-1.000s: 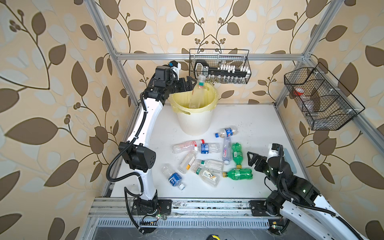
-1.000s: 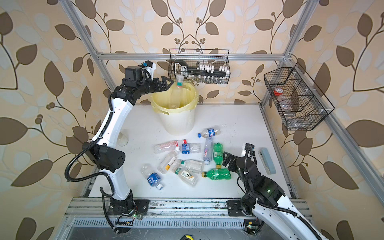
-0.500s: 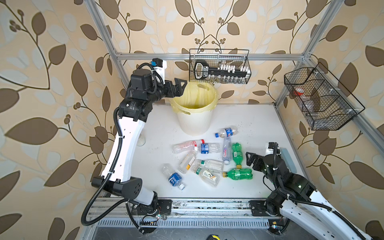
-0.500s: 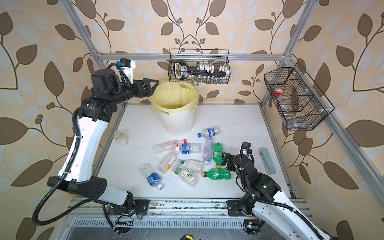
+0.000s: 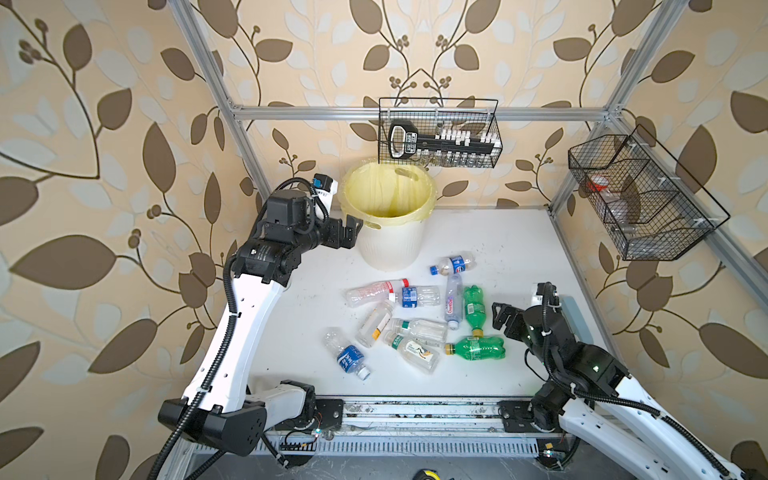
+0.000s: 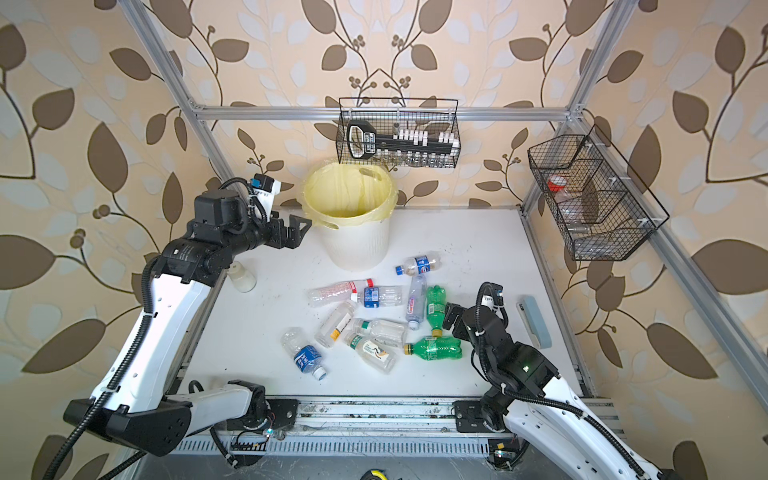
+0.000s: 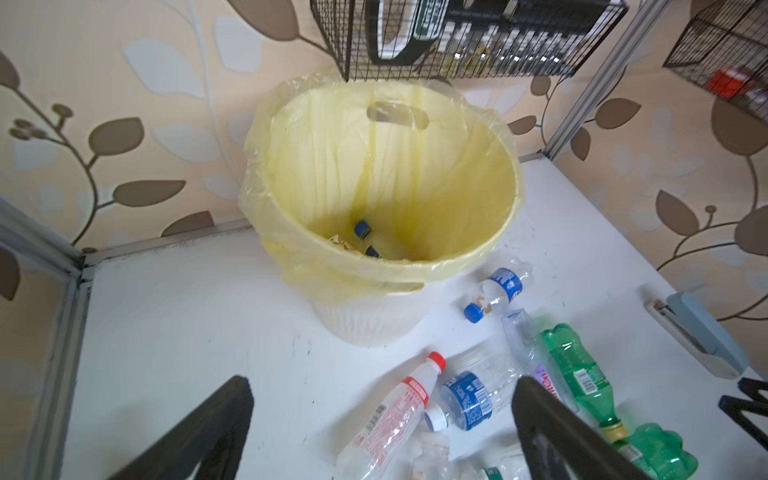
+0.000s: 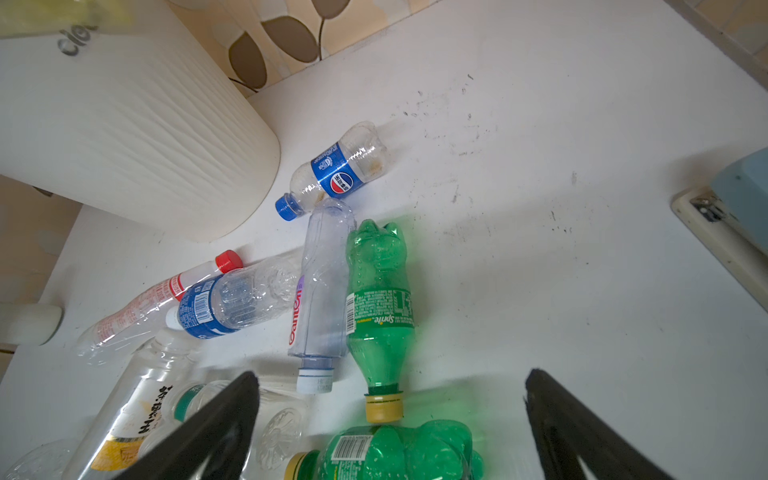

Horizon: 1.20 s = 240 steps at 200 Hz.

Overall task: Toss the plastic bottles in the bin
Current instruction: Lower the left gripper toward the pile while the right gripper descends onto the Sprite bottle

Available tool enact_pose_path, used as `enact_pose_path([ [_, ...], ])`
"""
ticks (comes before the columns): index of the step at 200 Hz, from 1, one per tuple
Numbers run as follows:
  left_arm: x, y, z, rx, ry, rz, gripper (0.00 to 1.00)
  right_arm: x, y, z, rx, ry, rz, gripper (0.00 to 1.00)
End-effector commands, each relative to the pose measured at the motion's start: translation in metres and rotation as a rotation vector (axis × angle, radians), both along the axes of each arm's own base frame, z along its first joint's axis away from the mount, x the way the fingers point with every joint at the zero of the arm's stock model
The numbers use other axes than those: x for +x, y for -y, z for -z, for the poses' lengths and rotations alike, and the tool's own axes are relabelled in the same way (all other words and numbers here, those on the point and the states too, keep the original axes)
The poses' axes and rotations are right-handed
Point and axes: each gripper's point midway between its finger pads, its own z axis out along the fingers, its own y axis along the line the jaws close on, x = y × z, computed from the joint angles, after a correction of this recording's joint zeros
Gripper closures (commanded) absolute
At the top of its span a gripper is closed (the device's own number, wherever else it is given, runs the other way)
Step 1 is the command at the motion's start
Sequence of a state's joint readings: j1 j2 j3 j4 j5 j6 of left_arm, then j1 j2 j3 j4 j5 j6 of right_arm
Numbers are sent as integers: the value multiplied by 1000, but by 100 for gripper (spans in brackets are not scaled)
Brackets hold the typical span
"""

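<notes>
- At the far middle of the table (image 5: 498,245), in both top views, we see the bin (image 5: 388,249) with its yellow bag (image 5: 386,195). The left gripper (image 5: 351,232) hangs just left of the rim, jaws spread, holding nothing.
- Nearer than the bin, the bottles (image 5: 417,296) lie on their sides in a loose heap mid-table, with two green bottles (image 5: 473,307) at its right. The right gripper (image 5: 503,320) sits just right of these, low, jaws spread and empty.
- In a top view we find a white jar (image 6: 243,279) at the left edge and a stapler (image 6: 534,322) at the right edge. Two wire baskets (image 6: 399,133) hang on the far and right walls.
- In the left wrist view we look down into the bin. Blue caps (image 7: 362,228) show at its bottom, and the black fingers (image 7: 208,432) stand wide apart with nothing between them.
- In the right wrist view the fingers (image 8: 208,432) stand wide apart over the green bottles, one pointing its yellow cap at the other's side. We cannot tell whether they touch.
</notes>
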<state>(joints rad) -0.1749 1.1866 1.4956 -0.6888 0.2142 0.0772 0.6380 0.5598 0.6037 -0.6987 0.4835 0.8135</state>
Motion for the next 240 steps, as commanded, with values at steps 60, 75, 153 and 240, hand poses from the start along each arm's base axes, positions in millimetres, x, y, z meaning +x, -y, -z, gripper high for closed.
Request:
enact_pose_path([
  [60, -26, -25, 52, 120, -9, -36, 1, -7, 9, 4, 75, -83, 127, 0],
  [75, -29, -27, 65, 122, -26, -38, 1, -11, 11, 7, 81, -101, 147, 0],
  [153, -35, -45, 120, 192, -111, -51, 1, -29, 15, 31, 192, -171, 228, 0],
  [240, -50, -54, 161, 198, -178, -48, 1, -40, -3, 69, 311, -258, 280, 0],
])
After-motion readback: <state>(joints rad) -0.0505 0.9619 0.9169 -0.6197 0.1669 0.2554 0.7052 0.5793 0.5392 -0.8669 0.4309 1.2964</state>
